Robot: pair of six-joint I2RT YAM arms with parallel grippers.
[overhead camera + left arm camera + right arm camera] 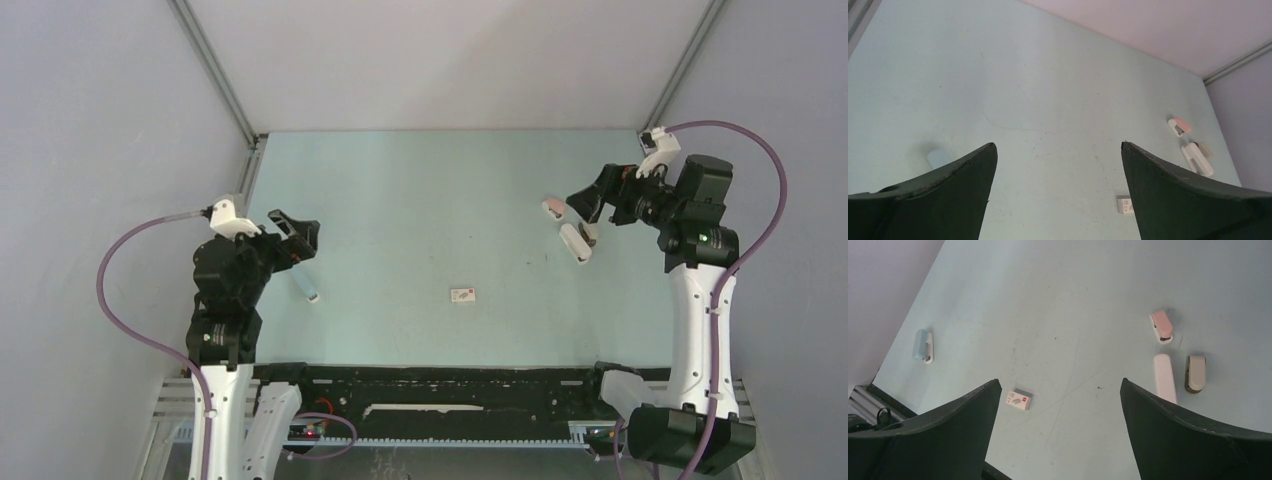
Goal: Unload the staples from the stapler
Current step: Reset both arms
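Nearest to us, close to the middle of the near edge of the table (420, 200), lies a small printed box (463, 295). A little further out, toward the left edge, a blue stapler (311, 289) rests on the surface. The left gripper (298, 228) hangs just beyond it with its fingers spread wide and nothing between them.

Further out on the right side, well short of the far right corner, we find the stapler (1164, 377). It is white, slim and lying flat on the surface, untouched by either arm. Its long axis runs roughly near to far, with the far end leaning slightly toward the left edge and the near end toward the right edge. We cannot tell which end is the mouth, or whether the two halves are parted at all. A short grey-beige piece (1195, 373) lies just beside it on the right-edge side. The right gripper (582, 208) hovers above and just beyond this pair, fingers wide apart and empty. Furthest out sits a pink stapler (1162, 326), near the white one but apart from it.

As we judge it, the task has not begun. We see no staples anywhere on the table, and the stapler is not held. Grasping it, opening it and emptying it all remain.
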